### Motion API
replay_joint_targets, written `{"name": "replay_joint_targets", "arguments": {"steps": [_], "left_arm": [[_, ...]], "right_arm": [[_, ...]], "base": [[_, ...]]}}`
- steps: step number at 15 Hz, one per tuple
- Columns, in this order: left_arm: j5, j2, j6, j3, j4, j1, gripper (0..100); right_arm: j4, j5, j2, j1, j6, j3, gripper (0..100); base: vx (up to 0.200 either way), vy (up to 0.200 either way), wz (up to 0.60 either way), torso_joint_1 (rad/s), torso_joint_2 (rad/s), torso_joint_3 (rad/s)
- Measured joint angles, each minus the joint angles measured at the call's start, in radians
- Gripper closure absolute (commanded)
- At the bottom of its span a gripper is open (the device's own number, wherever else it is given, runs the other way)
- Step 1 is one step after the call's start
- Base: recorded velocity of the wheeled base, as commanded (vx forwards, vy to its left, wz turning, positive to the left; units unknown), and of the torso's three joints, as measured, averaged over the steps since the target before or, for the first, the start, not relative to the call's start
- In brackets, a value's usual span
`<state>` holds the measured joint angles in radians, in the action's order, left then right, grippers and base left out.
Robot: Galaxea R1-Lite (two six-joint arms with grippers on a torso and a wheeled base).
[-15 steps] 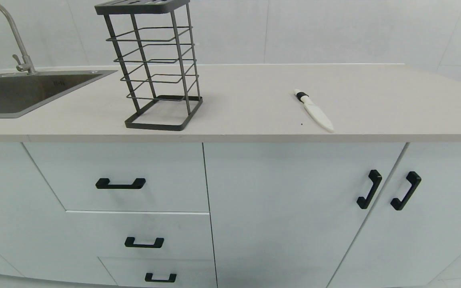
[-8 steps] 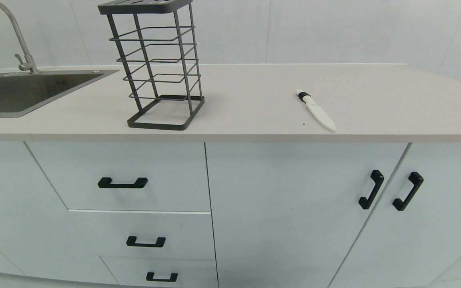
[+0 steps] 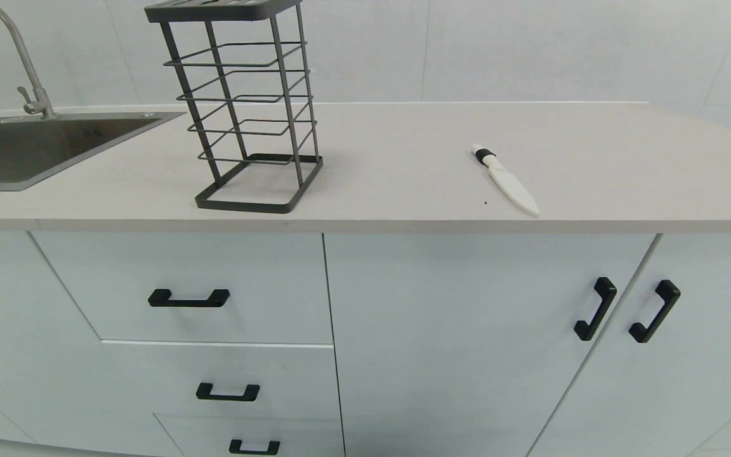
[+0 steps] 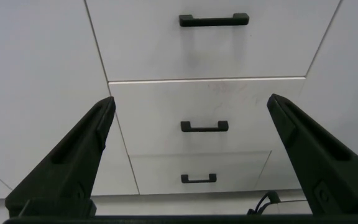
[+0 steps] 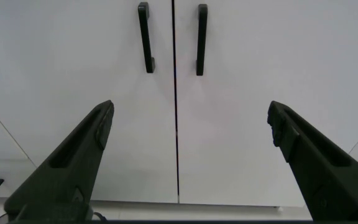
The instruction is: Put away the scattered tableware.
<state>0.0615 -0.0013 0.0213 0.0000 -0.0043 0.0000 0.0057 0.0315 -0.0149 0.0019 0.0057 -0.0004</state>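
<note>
White knife (image 3: 505, 180) lies unstowed on the desk (image 3: 403, 133), right of the bare wire rack (image 3: 248, 108); my left pincer (image 4: 190, 106) and right pincer (image 5: 190, 109) gape empty.

One knife (image 3: 504, 179), one wire rack (image 3: 242, 108), one sink (image 3: 23, 146), one faucet (image 3: 35, 101), three drawer handles (image 3: 188, 298), two door handles (image 3: 595, 308).

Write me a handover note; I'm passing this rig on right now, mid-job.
Left gripper: open, empty, low, facing the drawers.
Right gripper: open, empty, low, facing the cabinet doors.
Knife: lying flat on the counter near its front edge, to the right of the rack, apart from it.
Rack: upright on the counter, nothing visible in it.
Done: nothing put away yet.
Left: lift an arm, probably the right, grasp the knife and stow it, presumably in the rack.
</note>
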Motion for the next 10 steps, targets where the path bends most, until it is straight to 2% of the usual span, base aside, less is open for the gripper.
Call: {"name": "replay_joint_targets", "arguments": {"steps": [2,5,10], "left_arm": [[0.0,0.0,0.0,0.0,0.0,0.0,0],[0.0,0.0,0.0,0.0,0.001,0.0,0],[0.0,0.0,0.002,0.0,0.0,0.0,0]], "right_arm": [[0.0,0.0,0.0,-0.001,0.0,0.0,0],[0.0,0.0,0.0,-0.001,0.0,0.0,0],[0.0,0.0,0.0,-0.001,0.0,0.0,0]], "base": [[0.0,0.0,0.0,0.0,0.0,0.0],[0.0,0.0,0.0,0.123,-0.1,-0.103],[0.0,0.0,0.0,0.206,-0.53,-0.239]]}}
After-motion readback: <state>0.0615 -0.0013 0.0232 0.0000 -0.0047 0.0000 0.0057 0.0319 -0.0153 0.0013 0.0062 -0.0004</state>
